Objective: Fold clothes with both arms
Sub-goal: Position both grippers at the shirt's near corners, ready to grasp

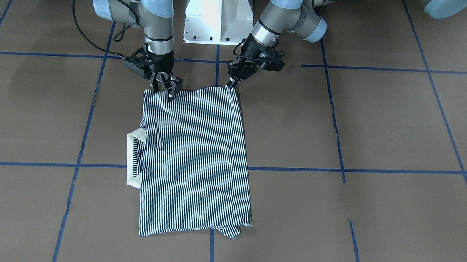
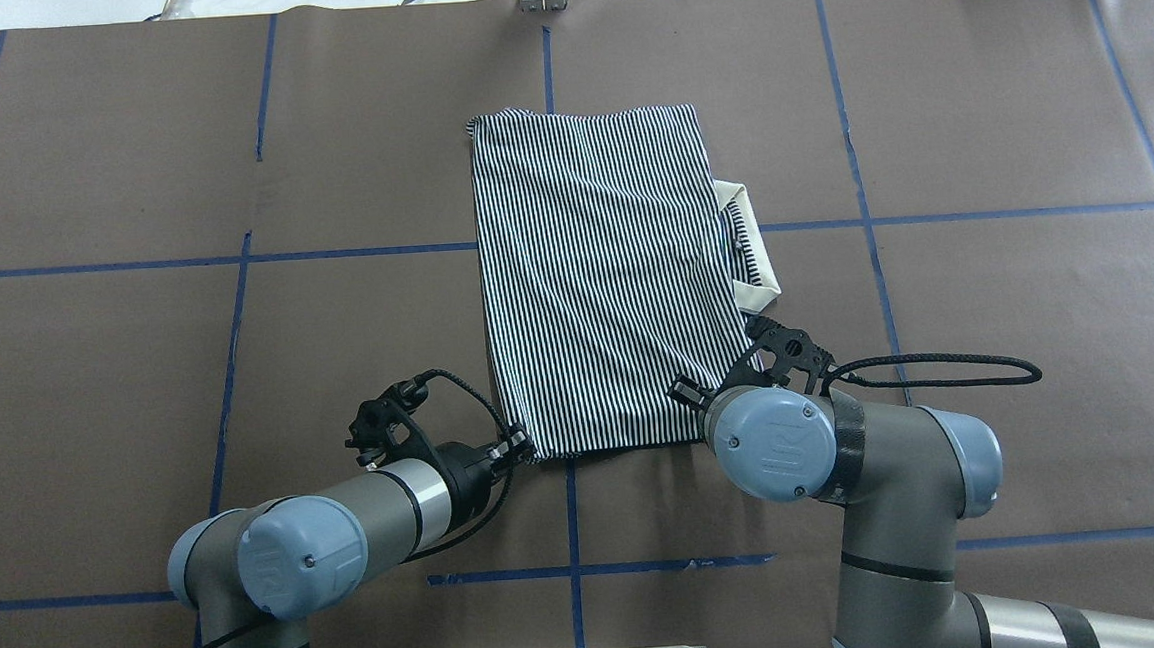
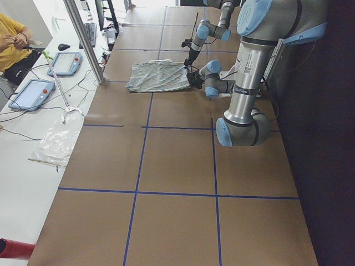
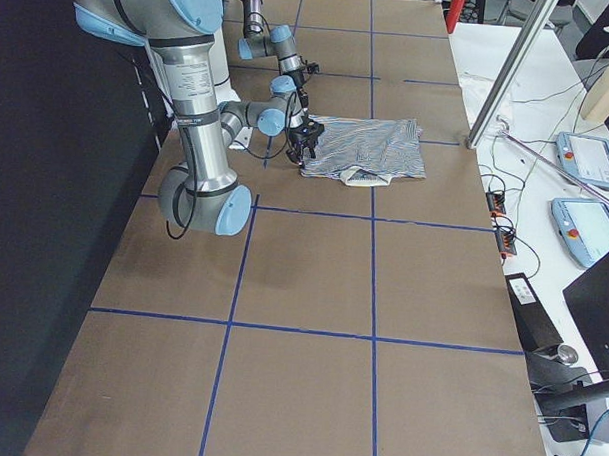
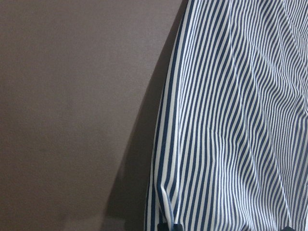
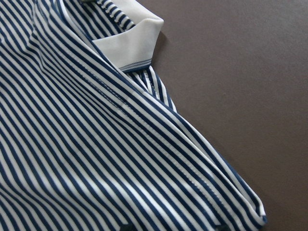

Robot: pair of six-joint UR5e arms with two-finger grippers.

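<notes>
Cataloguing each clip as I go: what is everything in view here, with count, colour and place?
polo shirt: one, navy-and-white striped, cream collar, folded, mid-table.
table: one, brown, blue taped grid.
pendants: two, blue-grey, side bench.
person: one, yellow top, at bench.
pedestal: one, white, between arms.
left gripper: one, black, pinching shirt's near corner.
right gripper: one, black, at other near corner, grip unclear.

A brown paper-covered tabletop [image 2: 972,69] gridded with blue tape lines [image 2: 332,254], flanked by a brightly lit white side bench [image 3: 14,183] carrying two blue-edged screen pendants [image 3: 31,93], cables and a slanted metal post [image 3: 83,39].
</notes>
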